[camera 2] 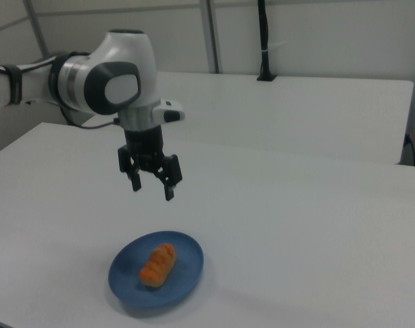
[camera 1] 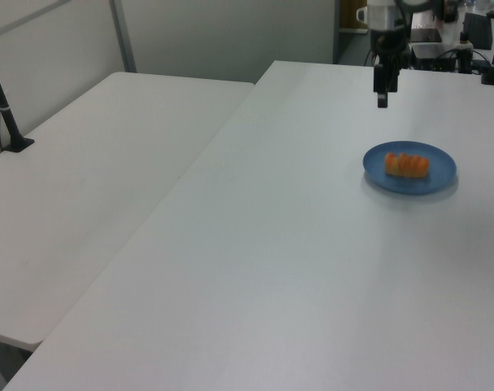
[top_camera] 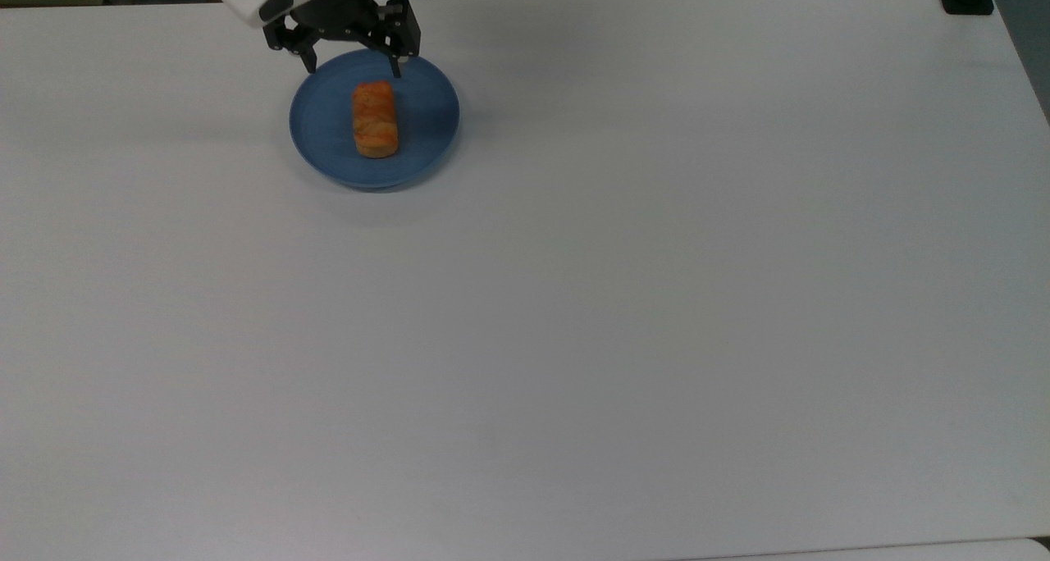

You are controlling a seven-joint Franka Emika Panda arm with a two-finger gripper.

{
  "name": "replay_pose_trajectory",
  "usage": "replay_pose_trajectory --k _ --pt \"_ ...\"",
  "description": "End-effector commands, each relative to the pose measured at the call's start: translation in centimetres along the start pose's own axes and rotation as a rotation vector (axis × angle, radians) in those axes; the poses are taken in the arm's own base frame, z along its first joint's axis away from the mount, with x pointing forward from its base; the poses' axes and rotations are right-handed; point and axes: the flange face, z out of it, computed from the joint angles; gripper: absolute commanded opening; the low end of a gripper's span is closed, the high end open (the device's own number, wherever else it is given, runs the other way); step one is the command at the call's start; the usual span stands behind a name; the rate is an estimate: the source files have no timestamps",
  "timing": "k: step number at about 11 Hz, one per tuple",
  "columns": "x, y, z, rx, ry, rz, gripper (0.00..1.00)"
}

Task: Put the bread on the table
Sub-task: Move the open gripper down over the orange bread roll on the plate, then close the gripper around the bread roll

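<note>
bread on plate, gripper above with fingers apart

top view: the bread (top_camera: 376,120) lies lengthwise near the middle of the blue plate (top_camera: 429,139), which sits on the white table (top_camera: 623,298) toward the top view's upper left; the gripper (top_camera: 354,63) hangs over the plate's far rim, fingers spread wide, holding nothing, just beyond the loaf's far end. left view: plate (camera 1: 442,167) at the left view's right, bread (camera 1: 407,164) on it, orange; gripper (camera 1: 382,88) well above the table (camera 1: 271,244) beyond the plate; a second white table (camera 1: 84,187) adjoins on the left view's left. right view: gripper (camera 2: 152,181) clear of the bread (camera 2: 158,265), raised above the plate (camera 2: 186,273), fingers parted; table (camera 2: 316,232) bare around them; the arm (camera 2: 91,82) reaches in from the right view's left
</note>
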Motion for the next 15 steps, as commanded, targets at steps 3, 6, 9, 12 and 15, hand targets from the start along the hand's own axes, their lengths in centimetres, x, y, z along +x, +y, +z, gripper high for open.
replay_pose_trajectory --k 3,6,9,12,15 --pt "-1.2 1.0 7.0 -0.036 -0.121 -0.144 1.00" --pt "-1.5 1.0 11.1 -0.025 -0.148 -0.231 1.00" --pt "-1.7 0.5 14.7 -0.028 -0.128 -0.245 1.00" --pt "-1.5 0.0 17.1 -0.033 -0.119 -0.253 0.95" --pt "-1.7 0.0 17.6 -0.058 -0.132 -0.274 0.72"
